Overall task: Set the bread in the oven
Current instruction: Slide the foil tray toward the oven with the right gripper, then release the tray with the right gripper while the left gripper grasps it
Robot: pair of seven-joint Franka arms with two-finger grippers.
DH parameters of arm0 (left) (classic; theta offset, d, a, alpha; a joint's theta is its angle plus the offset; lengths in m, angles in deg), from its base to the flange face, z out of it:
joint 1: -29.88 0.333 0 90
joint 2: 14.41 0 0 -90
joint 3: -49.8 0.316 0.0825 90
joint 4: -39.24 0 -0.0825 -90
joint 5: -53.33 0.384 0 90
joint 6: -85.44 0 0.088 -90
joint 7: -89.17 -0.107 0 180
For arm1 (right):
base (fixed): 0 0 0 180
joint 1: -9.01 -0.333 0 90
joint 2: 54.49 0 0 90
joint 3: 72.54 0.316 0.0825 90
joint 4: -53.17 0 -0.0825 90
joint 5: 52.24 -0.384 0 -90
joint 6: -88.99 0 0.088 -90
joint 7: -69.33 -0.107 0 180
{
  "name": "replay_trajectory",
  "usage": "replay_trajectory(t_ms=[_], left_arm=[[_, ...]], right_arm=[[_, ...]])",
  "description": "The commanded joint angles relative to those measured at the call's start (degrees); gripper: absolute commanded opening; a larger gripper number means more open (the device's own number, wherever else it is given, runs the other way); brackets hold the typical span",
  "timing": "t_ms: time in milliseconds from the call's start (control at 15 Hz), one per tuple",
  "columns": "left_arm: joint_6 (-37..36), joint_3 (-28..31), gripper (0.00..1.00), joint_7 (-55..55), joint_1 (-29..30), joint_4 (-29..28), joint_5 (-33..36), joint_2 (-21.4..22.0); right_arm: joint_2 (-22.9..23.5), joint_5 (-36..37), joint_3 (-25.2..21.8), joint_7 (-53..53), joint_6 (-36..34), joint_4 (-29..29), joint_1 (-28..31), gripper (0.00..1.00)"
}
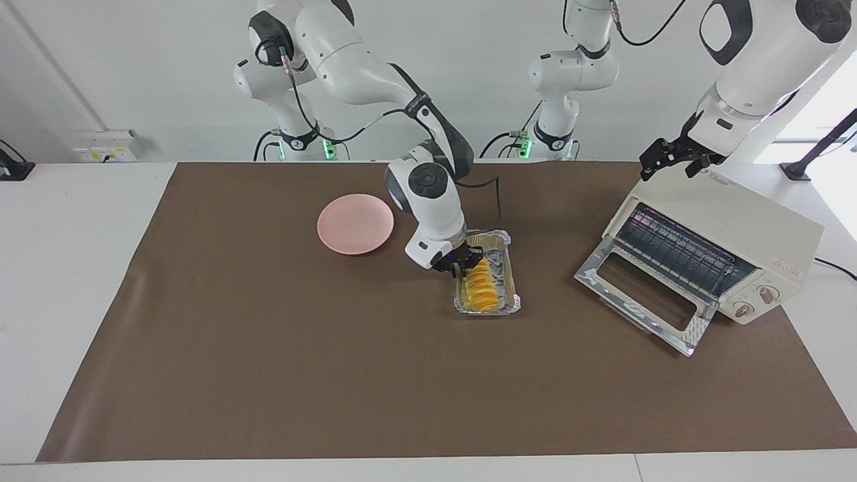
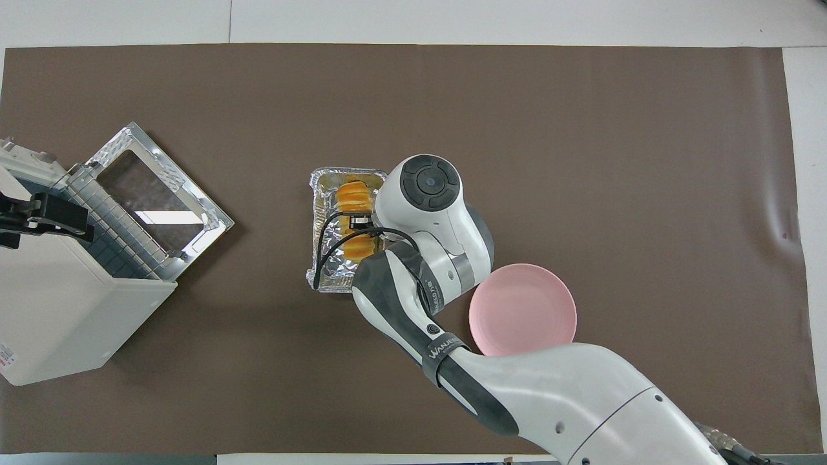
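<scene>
Facing view, from the right arm's end of the table toward the left arm's end. A round pink plate (image 1: 355, 223) lies flat on the brown mat (image 1: 268, 375), toward the right arm's end and apart from the other items. Beside it, near the middle of the mat, the right gripper (image 1: 460, 264) is lowered to a crinkled silver foil tray (image 1: 514, 300); its dark fingers (image 1: 474, 254) reach down there, but just where they touch, and whether they are closed on anything, cannot be told. The bread lies lengthwise in the tray, ridged and golden, with its end farther from the robots uncovered. The tray rests on the mat between the plate and the oven (image 1: 750, 241). The oven stands toward the left arm's end, set at an angle, with its glass door (image 1: 644, 294) dropped fully open onto the mat and its wire rack (image 1: 679, 251) exposed. Two knobs and a small red label show at its front corner. The left gripper (image 1: 673, 159) hangs over the top edge of the oven, apart from the bread; its fingers are fully open.

Overhead view: the oven (image 2: 64, 303), the tray (image 2: 323, 274), the bread (image 2: 353, 194) partly under the right wrist, and the plate (image 2: 523, 310).
</scene>
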Motion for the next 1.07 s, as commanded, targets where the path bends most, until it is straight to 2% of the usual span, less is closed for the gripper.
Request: replay_trajectory(t_ms=[0,133,400,533,600,800,933,1000], left_arm=[[-0.43,-0.24,1.0,0.11,-0.93,-0.49,1.16,1.16],[-1.49,-0.06,1.0,0.28,-0.59,-0.49,1.16,2.38],[2.72,-0.32,1.0,2.83,-2.85,-0.49,0.37,2.21],[3.61,-0.15,1.0,3.36,-5.59,0.91,-3.55,0.99],[3.26,-0.32,1.0,3.71,-5.86,2.92,-5.41,-0.93],[2.64,-1.55,1.0,11.15,-13.83,12.58,-5.6,-11.21],[3.87,-1.38,1.0,19.23,-19.45,19.77,-5.26,-20.68],[5.18,-1.46,1.0,22.31,-22.09,21.99,-3.86,-24.04]], right_arm=[[-1.86,-1.27,0.04,-3.2,-4.51,1.61,0.36,1.0],[-2.39,-1.45,-0.39,-3.21,-10.83,5.47,1.32,1.0],[-10.64,-1.27,-0.57,-2.77,-16.38,4.88,7.72,1.0],[-15.03,-1.01,-0.66,-2.07,-20.08,4.53,12.73,1.0],[-16.53,-0.75,-0.75,-1.11,-21.05,4.26,14.76,1.0],[-20.14,-0.31,-0.75,7.13,-26.84,3.82,21.34,1.0],[-22.25,-0.31,-0.75,12.67,-30.8,3.82,25.48,1.0],[-23.22,-0.22,-0.75,16.44,-32.82,3.82,27.93,1.0]])
